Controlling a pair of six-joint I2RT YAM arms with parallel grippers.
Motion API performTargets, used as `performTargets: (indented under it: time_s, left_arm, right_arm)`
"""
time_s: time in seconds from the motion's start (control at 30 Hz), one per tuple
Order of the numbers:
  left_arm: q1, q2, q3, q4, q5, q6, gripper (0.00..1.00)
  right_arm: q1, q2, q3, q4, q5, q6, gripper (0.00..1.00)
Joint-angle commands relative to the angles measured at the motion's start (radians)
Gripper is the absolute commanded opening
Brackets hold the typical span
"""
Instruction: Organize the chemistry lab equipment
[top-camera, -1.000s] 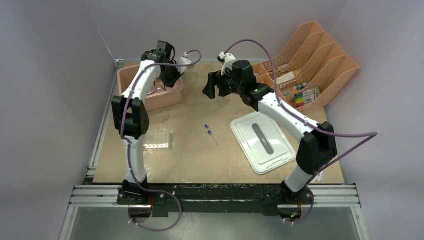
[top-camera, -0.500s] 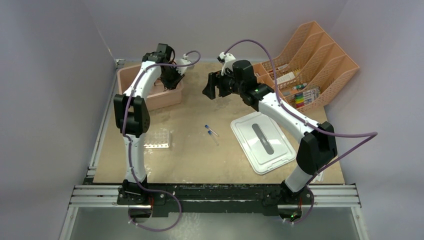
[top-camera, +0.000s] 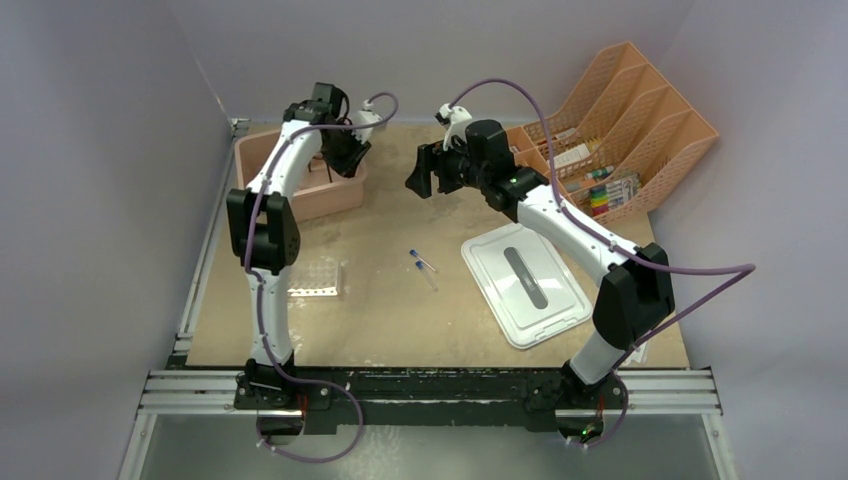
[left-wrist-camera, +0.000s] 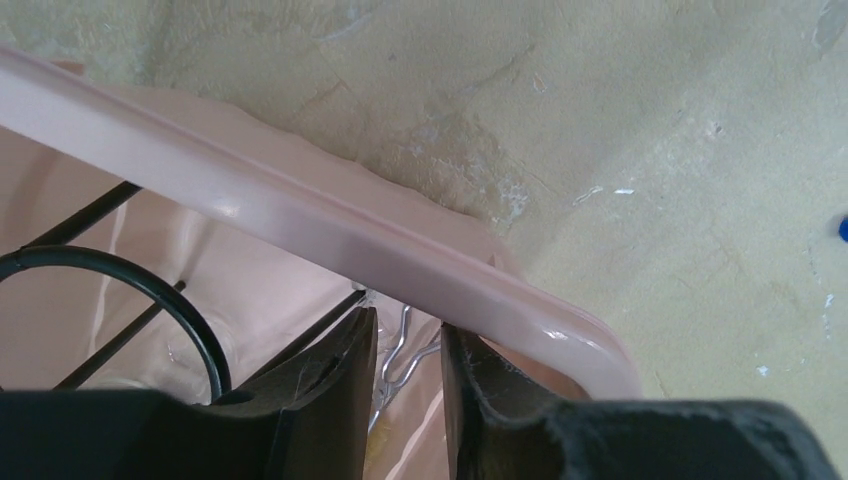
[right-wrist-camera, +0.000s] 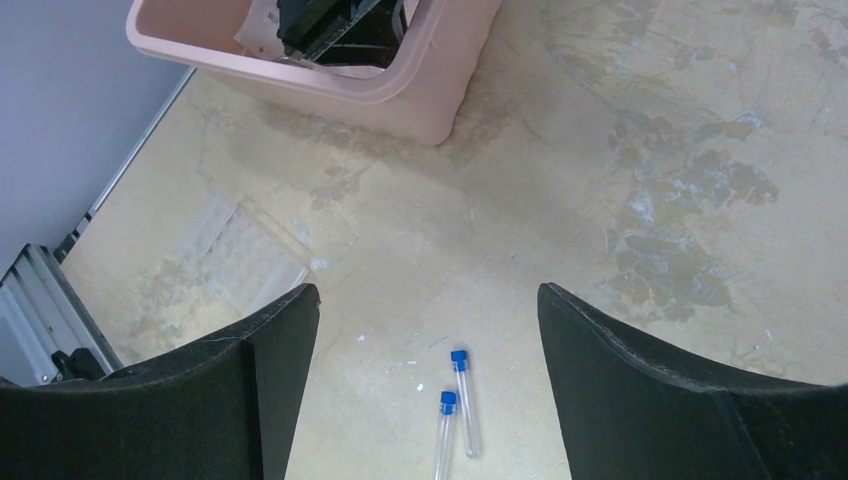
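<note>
— Two blue-capped vials lie close together on the bare worktop, in the middle of the overhead view. What's around them?
— To their left is the clear plastic tube rack, lying flat, and to their right a white lid. An orange file organiser fills the upper right corner, and a pink bin sits at the upper left.
— And the arms?
— The right pincer hangs above the worktop at upper centre, jaws spread wide with nothing between them. Its own camera looks down past them at the vials. The left pincer is over the bin's right end, jaws drawn to a narrow slit, gripping nothing that I can see.
— Anything in its way?
— The bin's rim crosses just in front of its fingers. Inside sit the black wire ring stand and a bent silver wire, perhaps the silver scissor-handled tongs, seen through the slit.
— Changed from half a second ago?
— Little: the left wrist has shifted a touch toward the upper edge, its cable loop with it. The right arm, vials, rack and lid lie as before
</note>
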Motion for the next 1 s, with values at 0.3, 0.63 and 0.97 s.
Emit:
performTargets:
  time_s: [0.3,0.63,0.97]
  left_arm:
    - [0.026,-0.269,0.043,0.139,0.0,-0.244,0.47]
    - [0.026,-0.593,-0.291,0.517,-0.097,-0.659,0.55]
    - [0.026,-0.83,-0.697,0.686,-0.11,-0.952,0.52]
  right_arm:
    - [-0.004,-0.055,-0.027,0.028,0.022,0.023,0.81]
    - [-0.003,-0.084,-0.044,-0.039,0.126,0.03,0.81]
    - [-0.005,-0.066,-0.039,-0.183,0.284,0.073,0.82]
